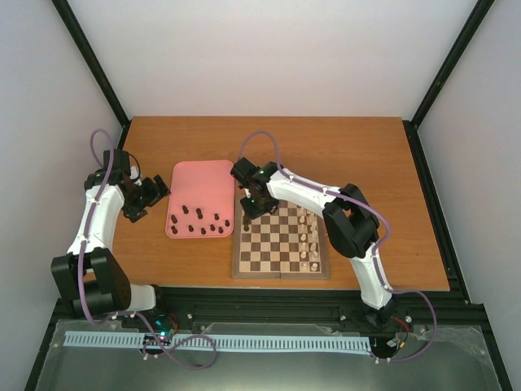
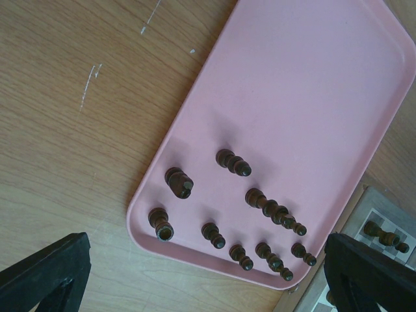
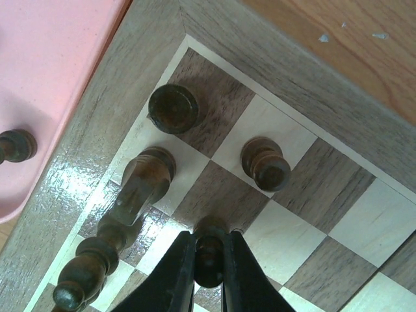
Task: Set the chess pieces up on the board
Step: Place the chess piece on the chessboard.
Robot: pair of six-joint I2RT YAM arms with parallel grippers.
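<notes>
- Board (image 1: 281,244): lies flat on the table (image 1: 366,155), just right of the tray (image 1: 199,183) and nearly touching it.
- Cream pieces (image 1: 309,240): stand in the two files along the board's right side.
- Dark pieces (image 2: 233,162), tray lot: about ten, loosely grouped at the tray's near end. All stand upright.
- Dark pieces, board lot: four stand on squares at the far left corner beside the tray, among them a round-topped one (image 3: 173,108) on the corner square.
- Right gripper (image 3: 209,242): low over the board's far left corner, with its fingers closed tight around one further dark piece, the pawn (image 3: 209,255). Whether the pawn's base touches the square cannot be told.
- Left gripper (image 1: 149,198): over bare table left of the tray, fingers (image 2: 45,273) spread wide with nothing between them.
</notes>
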